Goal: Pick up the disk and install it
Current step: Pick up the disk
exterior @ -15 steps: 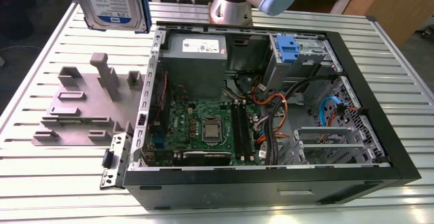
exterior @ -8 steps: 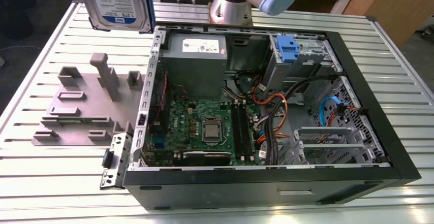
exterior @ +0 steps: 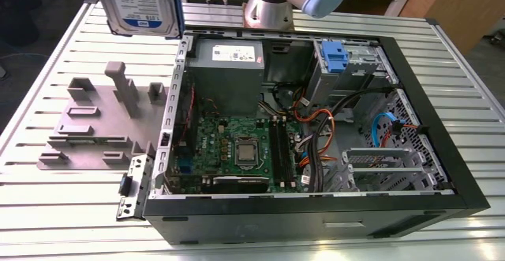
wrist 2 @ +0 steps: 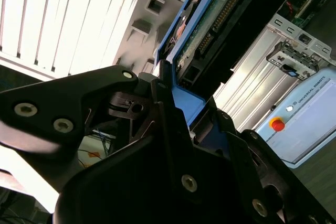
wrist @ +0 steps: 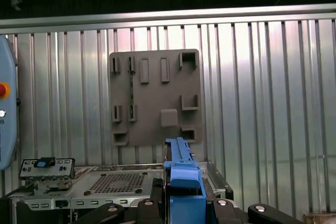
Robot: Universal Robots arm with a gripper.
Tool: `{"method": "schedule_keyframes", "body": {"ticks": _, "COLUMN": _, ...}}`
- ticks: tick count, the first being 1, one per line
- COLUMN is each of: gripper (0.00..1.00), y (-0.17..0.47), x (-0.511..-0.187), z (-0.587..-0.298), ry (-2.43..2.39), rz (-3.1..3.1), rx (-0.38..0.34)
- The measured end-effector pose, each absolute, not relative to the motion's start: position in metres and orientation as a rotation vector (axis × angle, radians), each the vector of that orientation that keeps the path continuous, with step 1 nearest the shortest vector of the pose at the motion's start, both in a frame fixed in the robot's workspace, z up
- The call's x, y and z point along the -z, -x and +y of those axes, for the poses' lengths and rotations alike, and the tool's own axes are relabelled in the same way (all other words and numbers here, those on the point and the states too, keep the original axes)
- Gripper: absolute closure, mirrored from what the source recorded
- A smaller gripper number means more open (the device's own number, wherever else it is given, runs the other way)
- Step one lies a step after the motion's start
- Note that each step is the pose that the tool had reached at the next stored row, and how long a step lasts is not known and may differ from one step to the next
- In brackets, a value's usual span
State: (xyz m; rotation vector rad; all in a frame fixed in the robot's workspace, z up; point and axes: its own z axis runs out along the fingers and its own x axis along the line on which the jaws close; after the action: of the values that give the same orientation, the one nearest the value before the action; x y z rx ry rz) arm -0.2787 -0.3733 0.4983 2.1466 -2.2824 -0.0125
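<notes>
Disk held high over the bench
The claw was clamped on the blue carrier frame of the disk, which hung on edge above the grey fixture plate beside the open computer case, probably to clear the case wall.

place: robotics lab | slatted metal bench | arm base | grey fixture plate | opened computer case

A computer case is laid on a table. A fixture plate is set on the table just beside it, on the exterior view's left. The disk is held in the air above the plate's far edge.
</notes>
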Motion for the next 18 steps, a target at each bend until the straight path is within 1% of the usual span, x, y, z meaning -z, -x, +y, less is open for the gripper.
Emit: {"method": "schedule_keyframes", "body": {"ticks": 18, "gripper": 0.64, "y": 0.263, "x": -0.498, "z": -0.373, "ry": -2.147, "rz": -2.282, "rx": 0.013}}
